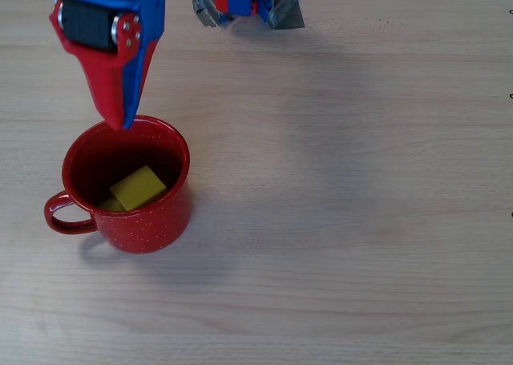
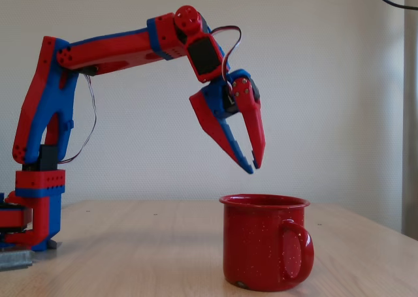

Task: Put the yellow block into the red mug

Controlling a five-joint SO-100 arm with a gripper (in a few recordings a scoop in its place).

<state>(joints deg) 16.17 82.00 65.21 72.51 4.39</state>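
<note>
Overhead view shows the mug (image 1: 128,190) standing upright on the wooden table (image 1: 345,180), in the left half of the picture, with its handle (image 1: 64,215) pointing to the left. The block (image 1: 138,187) lies inside the mug, on the dark bottom, tilted a little, near the lower middle part of the inside. A bit of yellow beside it, towards the handle, is partly hidden by the wall, so I cannot tell if it is part of the same block. The gripper (image 1: 124,124) comes in from the top left edge, and its pointed tips hang over the far rim of the mug, not over the block itself. In this view the red finger and the blue one overlap, so the gap between them is hard to read. From the fixed view at the side it is clearer: the gripper (image 2: 251,166) hangs in the air above the mug (image 2: 264,241), well clear of the rim, and points down and to the right. Its two fingers are spread a little near the base and come together at the tips, with no gap, and nothing is between them. The arm (image 2: 111,49) reaches from its base (image 2: 32,212) at the left, high over the table (image 2: 130,251). In this view the handle (image 2: 299,248) is turned towards the camera, to the right.
</note>
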